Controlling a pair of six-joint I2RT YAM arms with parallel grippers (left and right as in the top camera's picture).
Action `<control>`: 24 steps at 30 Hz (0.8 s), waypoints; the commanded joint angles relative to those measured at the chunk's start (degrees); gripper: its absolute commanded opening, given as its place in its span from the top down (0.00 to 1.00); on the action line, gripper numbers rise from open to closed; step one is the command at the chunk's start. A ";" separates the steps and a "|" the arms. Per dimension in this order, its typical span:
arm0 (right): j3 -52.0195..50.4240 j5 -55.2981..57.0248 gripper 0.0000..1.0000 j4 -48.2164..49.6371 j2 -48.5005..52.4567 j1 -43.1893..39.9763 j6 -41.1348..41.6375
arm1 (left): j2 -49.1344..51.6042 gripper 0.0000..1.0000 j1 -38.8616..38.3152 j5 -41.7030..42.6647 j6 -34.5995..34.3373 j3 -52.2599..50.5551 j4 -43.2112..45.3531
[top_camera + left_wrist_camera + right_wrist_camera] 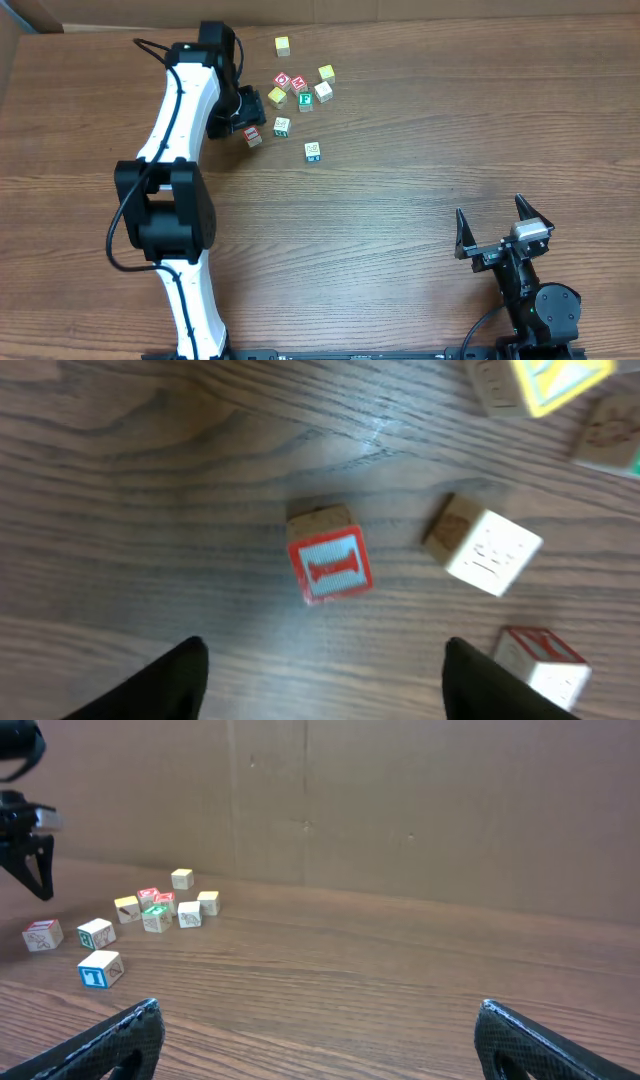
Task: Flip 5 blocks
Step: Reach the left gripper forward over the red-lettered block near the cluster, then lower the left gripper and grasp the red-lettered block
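Item: red "I" block (pixel 330 565), lying on the table (pixel 120 510) just ahead of the left gripper (pixel 322 685), skewed to its fingers. Hazards, as we judge them: a pinch across the corners could spin it or pop it loose, and a descending finger could nudge the pale neighbour block (pixel 485 545) nearby. Left jaws: parted, holding and touching nothing. Right gripper (pixel 490 212): spread wide, empty, well apart from the blocks (pixel 300 90)

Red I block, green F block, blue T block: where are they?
red I block (pixel 330 567): left wrist view, its printed face.
green F block (pixel 305 100): overhead view, its top face.
blue T block (pixel 95 976): right wrist view, its front face.
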 commanded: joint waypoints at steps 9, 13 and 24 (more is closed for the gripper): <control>-0.59 -0.04 0.00 0.22 -0.39 -0.26 -0.04 | 5.03 0.73 0.17 1.49 0.33 1.73 0.15; -0.59 -0.04 0.00 0.22 -0.39 -0.26 -0.04 | 5.01 0.96 0.04 1.49 0.33 4.04 -2.27; -0.59 -0.07 0.00 0.22 -0.39 -0.26 -0.02 | 5.01 0.39 -1.68 0.96 4.59 5.51 -2.56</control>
